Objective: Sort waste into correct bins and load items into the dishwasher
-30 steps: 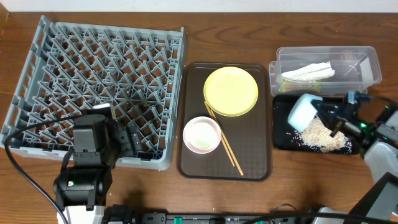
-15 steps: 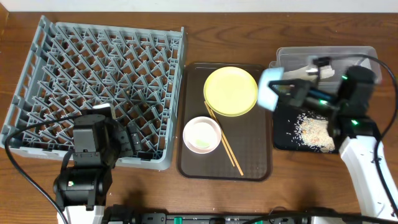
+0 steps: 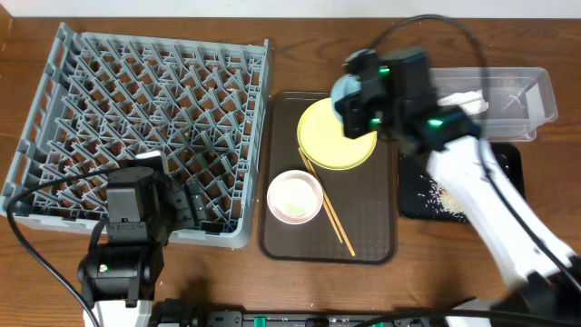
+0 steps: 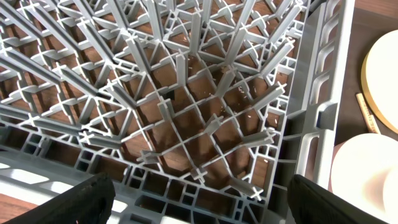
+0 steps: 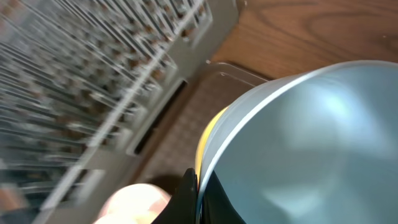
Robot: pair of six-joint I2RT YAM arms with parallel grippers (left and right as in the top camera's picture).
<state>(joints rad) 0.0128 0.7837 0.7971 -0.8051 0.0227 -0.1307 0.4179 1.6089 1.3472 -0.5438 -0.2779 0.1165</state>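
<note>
My right gripper [image 3: 357, 107] is shut on the rim of the light-blue bowl [image 3: 347, 89] and holds it in the air over the pale-yellow plate [image 3: 325, 145]. In the right wrist view the bowl [image 5: 311, 143] fills the right half of the frame, with the fingers [image 5: 199, 199] pinching its rim. The pinkish-white bowl [image 3: 295, 196] and the chopsticks [image 3: 332, 216] lie on the brown serving tray. Rice crumbs [image 3: 445, 191] lie in the black tray [image 3: 510, 171]. A white napkin [image 3: 467, 98] sits in the clear tub [image 3: 522, 91]. The sachet is not visible. My left gripper [image 3: 195, 204] is open and empty over the grey dish rack [image 3: 136, 109].
The brown serving tray [image 3: 372, 232] sits between the rack and the bins. My right arm reaches across the bins. The left wrist view shows the rack's pegs [image 4: 186, 112], with the plate [image 4: 384, 81] and the pink bowl [image 4: 367, 177] at its right edge.
My right arm has swung left from over the black tray, carrying the light-blue bowl to above the yellow plate. The left arm has not moved.
</note>
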